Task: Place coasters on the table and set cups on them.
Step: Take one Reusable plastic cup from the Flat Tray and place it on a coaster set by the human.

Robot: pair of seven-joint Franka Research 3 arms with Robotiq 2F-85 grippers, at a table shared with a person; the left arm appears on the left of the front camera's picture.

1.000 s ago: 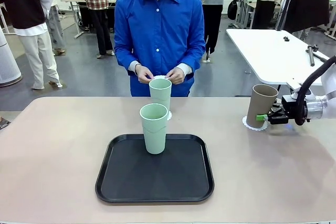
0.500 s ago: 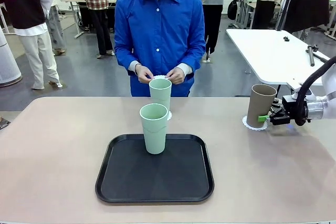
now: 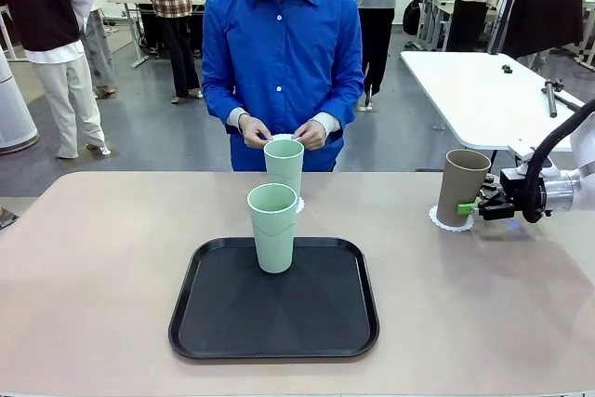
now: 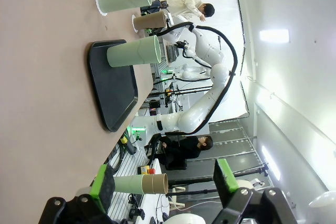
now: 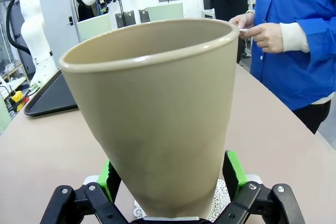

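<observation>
Brown cup (image 3: 462, 188) stands on a lacy coaster (image 3: 437, 221) at the worktop's (image 3: 112, 258) right side. The right claw (image 3: 465, 208) is spread wide, pads either side of its base. Left claw (image 4: 164, 179) gapes empty.

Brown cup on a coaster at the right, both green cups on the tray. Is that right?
No. The front view shows only the near green cup on the tray; the far green cup stands on a coaster behind it, on the table. The rest holds.
</observation>
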